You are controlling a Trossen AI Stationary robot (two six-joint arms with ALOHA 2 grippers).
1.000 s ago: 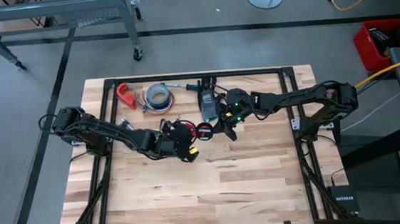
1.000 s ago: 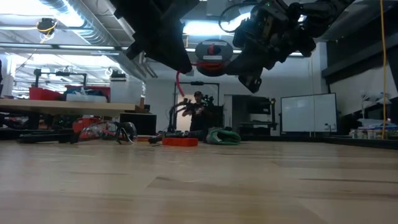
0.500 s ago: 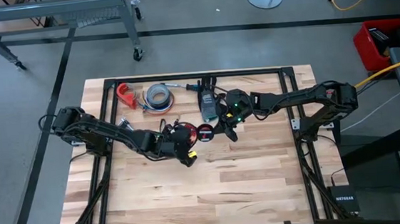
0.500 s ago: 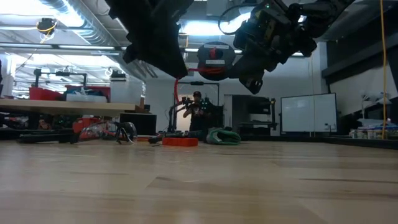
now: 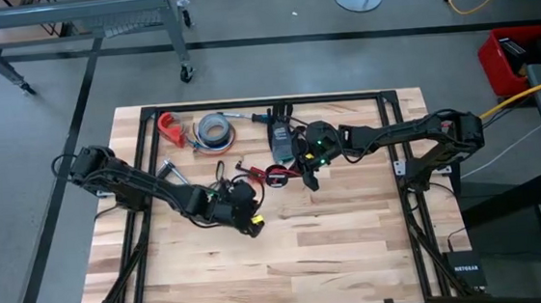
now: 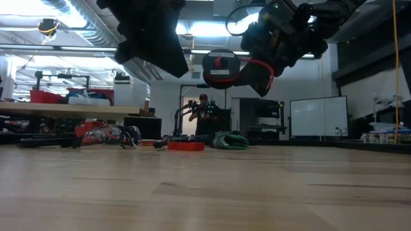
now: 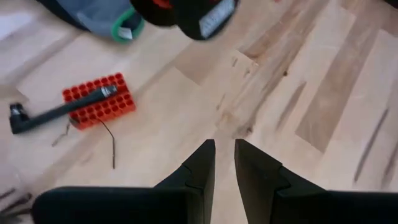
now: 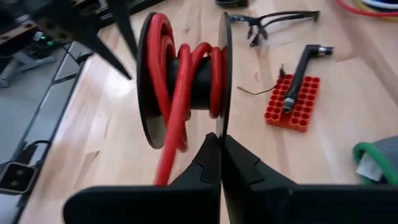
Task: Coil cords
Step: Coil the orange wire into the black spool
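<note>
The right gripper (image 8: 219,146) is clenched on the rim of a black spool (image 8: 186,78) held above the middle of the table (image 5: 337,253); several turns of the red cord (image 8: 171,124) are already wound on it, so the coiling seems partly done; one loose length hangs off the spool and is not yet wound, I judge; the left gripper (image 7: 224,155) hovers just beside, its fingers slightly apart and grasping nothing that I can see.
</note>
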